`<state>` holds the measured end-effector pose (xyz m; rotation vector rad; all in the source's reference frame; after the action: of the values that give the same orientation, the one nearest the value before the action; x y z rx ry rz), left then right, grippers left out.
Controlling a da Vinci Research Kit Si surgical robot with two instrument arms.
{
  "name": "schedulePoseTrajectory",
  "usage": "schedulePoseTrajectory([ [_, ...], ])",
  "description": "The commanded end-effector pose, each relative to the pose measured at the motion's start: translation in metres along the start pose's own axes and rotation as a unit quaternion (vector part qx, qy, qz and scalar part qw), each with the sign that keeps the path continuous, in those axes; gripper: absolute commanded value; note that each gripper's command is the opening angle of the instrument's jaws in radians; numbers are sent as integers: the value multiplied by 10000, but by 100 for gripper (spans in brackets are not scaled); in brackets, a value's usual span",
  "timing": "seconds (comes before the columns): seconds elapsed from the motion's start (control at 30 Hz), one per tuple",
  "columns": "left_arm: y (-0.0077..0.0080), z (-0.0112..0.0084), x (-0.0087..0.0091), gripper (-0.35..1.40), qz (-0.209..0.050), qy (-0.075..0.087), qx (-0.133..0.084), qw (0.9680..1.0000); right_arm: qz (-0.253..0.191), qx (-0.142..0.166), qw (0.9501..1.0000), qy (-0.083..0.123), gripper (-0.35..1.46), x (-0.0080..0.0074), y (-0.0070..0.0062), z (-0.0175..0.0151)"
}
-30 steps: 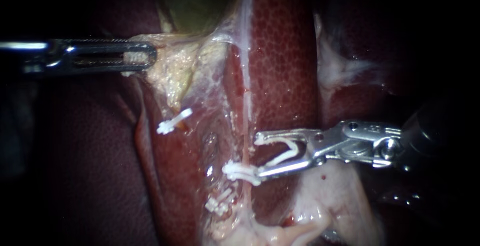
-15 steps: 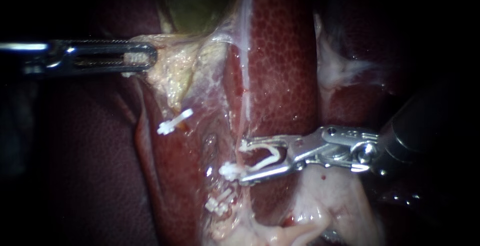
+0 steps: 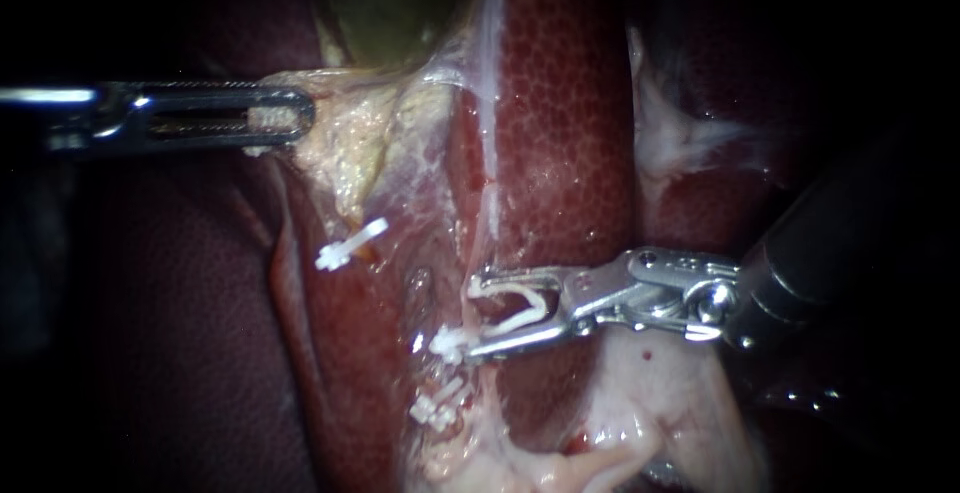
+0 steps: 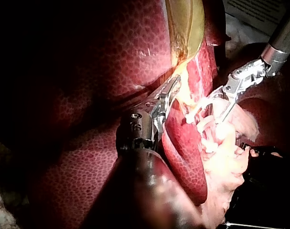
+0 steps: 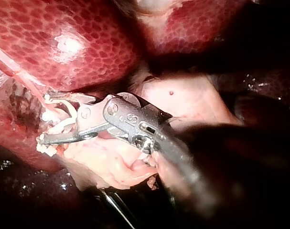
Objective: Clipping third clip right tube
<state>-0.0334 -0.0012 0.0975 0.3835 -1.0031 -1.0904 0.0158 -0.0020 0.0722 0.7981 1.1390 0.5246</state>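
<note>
The left instrument [image 3: 285, 115] is clamping its jaws tight on pale tissue [image 3: 340, 138] under the gallbladder [image 3: 400, 3]. The right tube [image 3: 490, 183] is running down the liver [image 3: 570, 133] into the right instrument [image 3: 478, 315]. Its jaws are standing partly apart, gripping an open white clip [image 3: 525, 305] that is straddling the tube.

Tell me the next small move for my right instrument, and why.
Probably ease it slightly deeper across before closing. The right instrument holds an open white V-shaped plastic clip astride the thin pale right tube, just above a closed white clip, but its tips seem only barely past the tube.
</note>
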Motion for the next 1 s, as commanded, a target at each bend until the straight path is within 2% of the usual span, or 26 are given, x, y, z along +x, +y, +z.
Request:
schedulePoseTrajectory([
  [0.03,0,0,0,-20,-1,0,-2,10000,4,-39,10000,1,53,2,1,-4],
  [0.33,0,-1,0,-20,-1,-1,-3,10000,55,-179,9998,5,54,10,9,-23],
  [0.67,-1,-1,0,-20,-2,-7,-20,10000,46,-231,9997,20,55,11,10,-3],
  [0.8,-2,0,0,-20,-2,-8,-22,10000,36,-133,9999,-25,55,10,9,8],
  [1.0,-2,1,1,-20,-1,-10,-26,10000,116,69,9998,123,54,16,3,17],
])
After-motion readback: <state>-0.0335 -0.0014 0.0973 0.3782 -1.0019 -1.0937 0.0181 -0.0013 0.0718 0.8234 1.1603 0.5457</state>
